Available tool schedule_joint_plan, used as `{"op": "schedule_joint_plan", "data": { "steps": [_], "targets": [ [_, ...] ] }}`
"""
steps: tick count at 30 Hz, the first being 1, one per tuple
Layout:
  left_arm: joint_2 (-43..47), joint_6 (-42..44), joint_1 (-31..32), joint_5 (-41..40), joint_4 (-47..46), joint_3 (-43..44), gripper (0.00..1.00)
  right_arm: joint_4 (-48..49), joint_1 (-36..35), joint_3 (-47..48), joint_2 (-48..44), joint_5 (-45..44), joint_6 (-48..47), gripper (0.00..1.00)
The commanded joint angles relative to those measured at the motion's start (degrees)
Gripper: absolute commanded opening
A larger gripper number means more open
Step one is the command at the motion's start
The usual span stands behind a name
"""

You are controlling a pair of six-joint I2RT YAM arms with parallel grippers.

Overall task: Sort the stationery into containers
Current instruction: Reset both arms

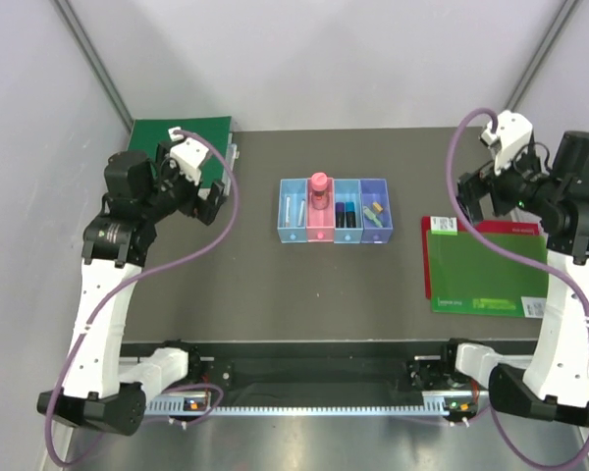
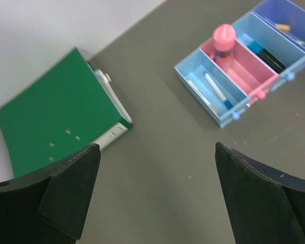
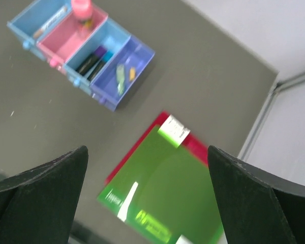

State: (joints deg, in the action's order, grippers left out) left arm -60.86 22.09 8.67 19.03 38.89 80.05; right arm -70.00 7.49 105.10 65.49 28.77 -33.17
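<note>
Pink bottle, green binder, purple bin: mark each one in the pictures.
pink bottle (image 2: pixel 224 35), left wrist view, on its cap.
green binder (image 2: pixel 46 119), left wrist view, middle of its cover.
purple bin (image 3: pixel 140 57), right wrist view, bare floor near its far end.

We cannot name the tiny items (image 1: pixel 375 209) in the purple bin (image 1: pixel 378 235); our right wrist view blurs the green folder (image 3: pixel 168 178), cropping it.

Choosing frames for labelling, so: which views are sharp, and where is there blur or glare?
Top external: even light, containers crisp without glare. Left wrist: green binder fairly sharp, left claw dark and soft-edged. Right wrist: green folder smeared by blur, its print unreadable.
</note>
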Motion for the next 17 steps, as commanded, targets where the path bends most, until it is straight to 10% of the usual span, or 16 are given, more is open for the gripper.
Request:
{"op": "schedule_joint_plan", "data": {
  "steps": [1, 17],
  "targets": [
    [2.24, -0.55, -4.78, 10.50, 5.40, -1.82, 0.99, -3.13, 3.75, -6.04, -4.05, 3.57, -1.38, 1.00],
    [5.05, -3.19, -6.29, 9.19, 1.54, -6.05, 0.99, 4.34, 4.20, -10.44, -8.54, -0.12, 5.57, 1.00]
  ]
}}
